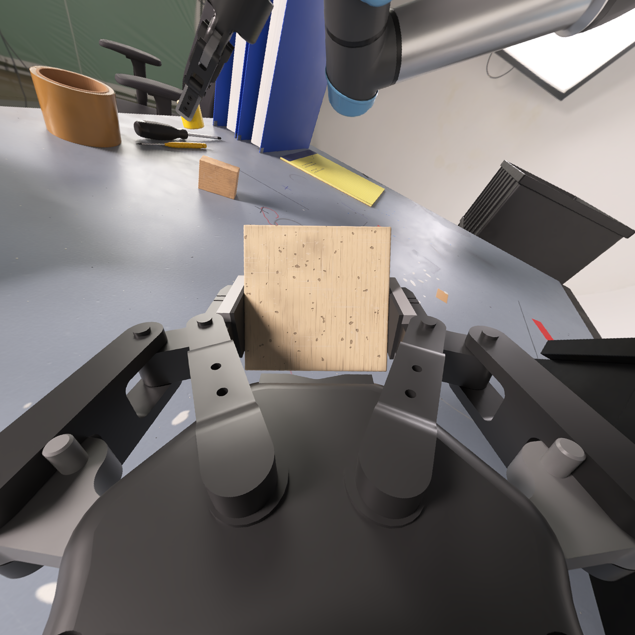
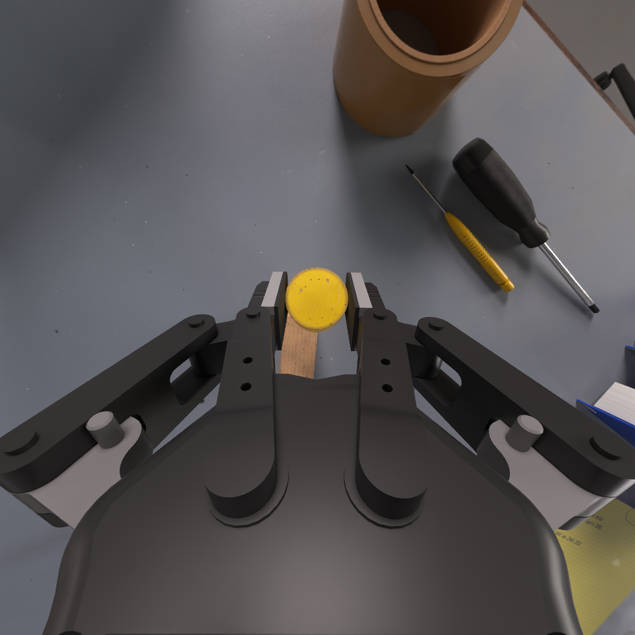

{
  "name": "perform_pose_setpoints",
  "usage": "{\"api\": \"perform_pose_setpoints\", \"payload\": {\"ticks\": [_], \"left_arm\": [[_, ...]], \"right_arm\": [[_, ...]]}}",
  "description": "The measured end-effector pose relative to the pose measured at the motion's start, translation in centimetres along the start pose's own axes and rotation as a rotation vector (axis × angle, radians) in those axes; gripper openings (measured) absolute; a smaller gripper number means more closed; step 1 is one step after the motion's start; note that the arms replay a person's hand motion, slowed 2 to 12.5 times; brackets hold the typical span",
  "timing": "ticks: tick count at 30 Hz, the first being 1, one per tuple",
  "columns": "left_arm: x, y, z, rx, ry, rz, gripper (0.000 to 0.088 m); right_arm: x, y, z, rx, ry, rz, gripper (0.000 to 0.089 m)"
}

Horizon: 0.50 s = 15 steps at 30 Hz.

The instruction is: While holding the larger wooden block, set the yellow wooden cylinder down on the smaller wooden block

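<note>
In the left wrist view my left gripper (image 1: 318, 302) is shut on the larger wooden block (image 1: 316, 268), a pale speckled square held above the grey table (image 1: 103, 240). The smaller wooden block (image 1: 219, 181) stands on edge farther off. My right gripper (image 1: 189, 108) hangs beyond it with the yellow wooden cylinder (image 1: 194, 122) in its tips. In the right wrist view the right gripper (image 2: 316, 295) is shut on the yellow cylinder (image 2: 316, 298), seen end-on. The smaller block (image 2: 298, 354) shows below it between the fingers, apart from the cylinder.
A brown open cylinder container (image 1: 77, 106) (image 2: 412, 75), a black-handled screwdriver (image 1: 161, 130) (image 2: 498, 199) and a yellow-handled one (image 1: 185, 145) (image 2: 477, 251) lie near the right gripper. Blue binders (image 1: 275, 86), a yellow notepad (image 1: 335, 178) and a black box (image 1: 536, 223) stand along the table edge.
</note>
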<state>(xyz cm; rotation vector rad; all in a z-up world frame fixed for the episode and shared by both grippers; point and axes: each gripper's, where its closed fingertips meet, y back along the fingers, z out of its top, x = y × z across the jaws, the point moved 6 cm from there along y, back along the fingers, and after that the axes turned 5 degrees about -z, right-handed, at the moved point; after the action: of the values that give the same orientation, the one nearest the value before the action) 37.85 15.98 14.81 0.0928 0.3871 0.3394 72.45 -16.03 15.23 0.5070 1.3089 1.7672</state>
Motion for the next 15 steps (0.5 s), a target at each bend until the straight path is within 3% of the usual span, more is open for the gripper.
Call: {"api": "perform_pose_setpoints", "payload": {"ticks": [6, 15], "left_arm": [[0.0, 0.0, 0.0, 0.001, 0.003, -0.003, 0.0615], [-0.1, -0.1, -0.1, 0.004, -0.002, -0.001, 0.0615]], "right_arm": [[0.2, 1.0, 0.1, -0.157, -0.031, 0.001, 0.03], [0.4, 1.5, -1.2, -0.368, -0.086, -0.027, 0.03]]}}
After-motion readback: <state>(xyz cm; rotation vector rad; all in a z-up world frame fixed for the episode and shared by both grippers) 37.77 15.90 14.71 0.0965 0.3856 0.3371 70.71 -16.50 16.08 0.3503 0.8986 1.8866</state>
